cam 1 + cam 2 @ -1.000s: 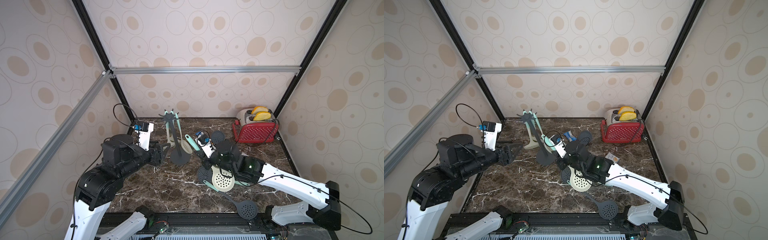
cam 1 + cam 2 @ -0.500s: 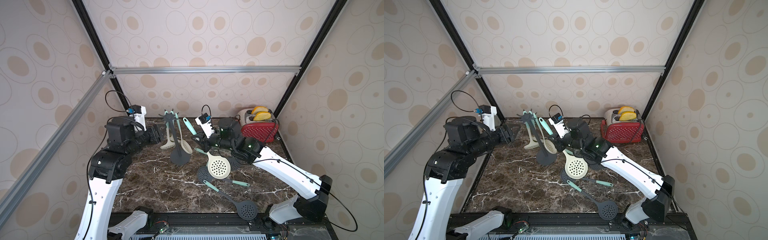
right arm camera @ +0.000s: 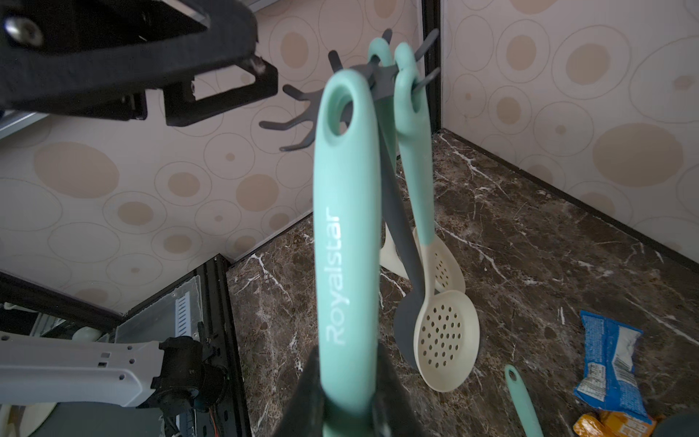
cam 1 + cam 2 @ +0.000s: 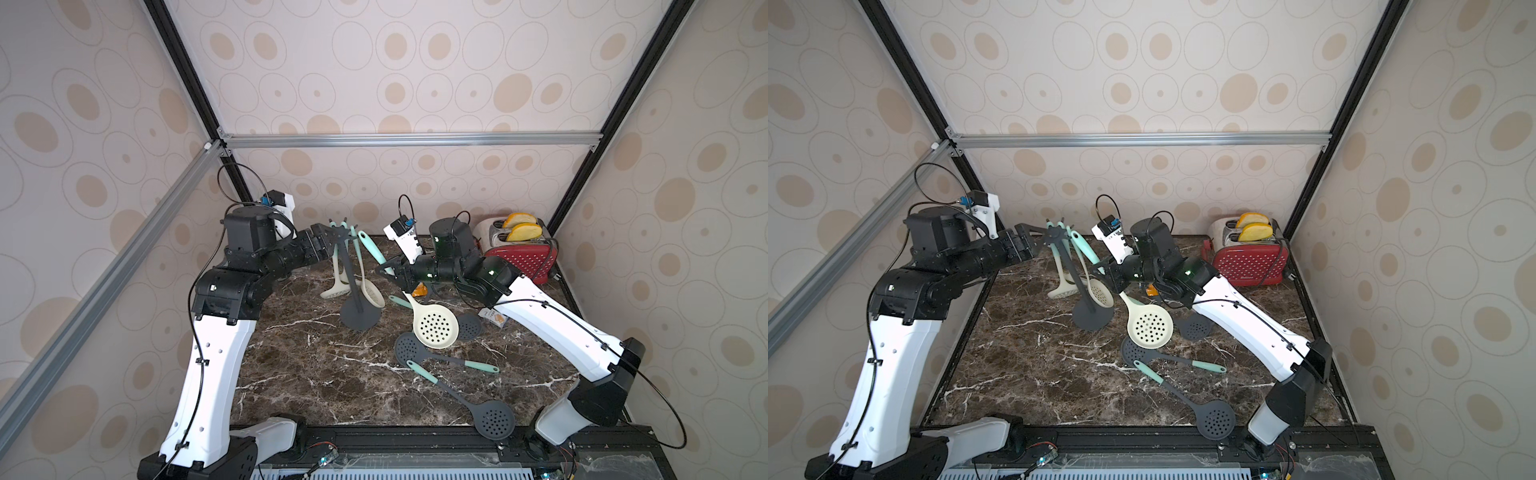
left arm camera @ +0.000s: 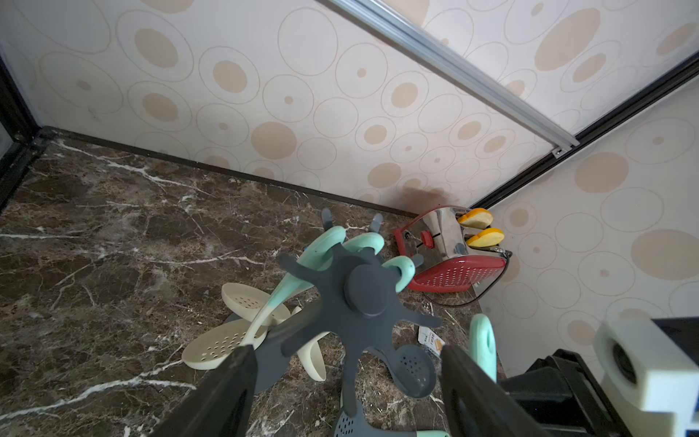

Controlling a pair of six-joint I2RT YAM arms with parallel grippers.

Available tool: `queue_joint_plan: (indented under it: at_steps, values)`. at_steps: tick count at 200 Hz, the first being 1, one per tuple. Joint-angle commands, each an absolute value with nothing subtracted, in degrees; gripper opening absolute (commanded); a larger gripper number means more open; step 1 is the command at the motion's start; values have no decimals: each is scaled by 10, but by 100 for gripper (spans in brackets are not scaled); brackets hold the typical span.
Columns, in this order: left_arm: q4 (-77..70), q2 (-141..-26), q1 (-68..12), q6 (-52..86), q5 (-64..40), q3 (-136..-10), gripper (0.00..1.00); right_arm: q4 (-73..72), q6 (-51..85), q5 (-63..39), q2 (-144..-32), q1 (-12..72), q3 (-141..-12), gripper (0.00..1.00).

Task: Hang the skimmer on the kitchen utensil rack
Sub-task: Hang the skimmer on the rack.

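The dark grey kitchen utensil rack (image 4: 359,318) (image 4: 1092,318) stands at the table's back middle. Its hook crown (image 5: 363,291) (image 3: 378,75) carries other cream-headed skimmers (image 4: 370,293). My right gripper (image 4: 390,270) (image 4: 1111,274) (image 3: 350,397) is shut on the mint handle (image 3: 348,227) of the skimmer. The skimmer's cream perforated head (image 4: 436,328) (image 4: 1149,326) hangs low, and its handle hole is raised beside the crown's hooks. My left gripper (image 4: 328,239) (image 4: 1034,237) (image 5: 346,359) is open at crown height. Its fingers (image 5: 234,378) stand either side of the hooks without touching them.
Dark grey skimmers (image 4: 409,345) (image 4: 494,419) (image 4: 469,326) lie on the marble table right of the rack. A red toaster (image 4: 519,253) with bread stands in the back right corner. Snack packets (image 3: 609,355) (image 4: 494,318) lie near it.
The right arm has lifted the skimmer off the table and brought its handle up to the rack's crown. The left arm has swung up to the crown and its jaws have opened wider.
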State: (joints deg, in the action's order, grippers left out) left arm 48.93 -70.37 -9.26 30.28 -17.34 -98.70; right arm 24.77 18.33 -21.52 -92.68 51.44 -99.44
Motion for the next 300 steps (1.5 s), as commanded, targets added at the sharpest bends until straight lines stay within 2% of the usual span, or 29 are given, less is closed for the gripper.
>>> queue_joint_plan:
  at_steps: [1, 146, 229, 281, 291, 300]
  values:
    - [501, -704, -89, 293, -176, -1002, 78, 251, 198, -252, -939, 509, -1016, 0]
    - [517, -723, -89, 274, -179, -982, 78, 240, 251, -308, -988, 491, -1036, 0]
    - [517, -723, -89, 266, -183, -982, 78, 246, 260, -400, -1043, 490, -1071, 0]
    - [470, -650, -87, 211, -174, -949, 85, 257, 236, -417, -1060, 490, -1069, 0]
    - [456, -627, -87, 208, -174, -924, 87, 256, 231, -410, -1058, 490, -1069, 10]
    - [440, -604, -88, 207, -177, -892, 91, 256, 225, -402, -1055, 490, -1071, 27]
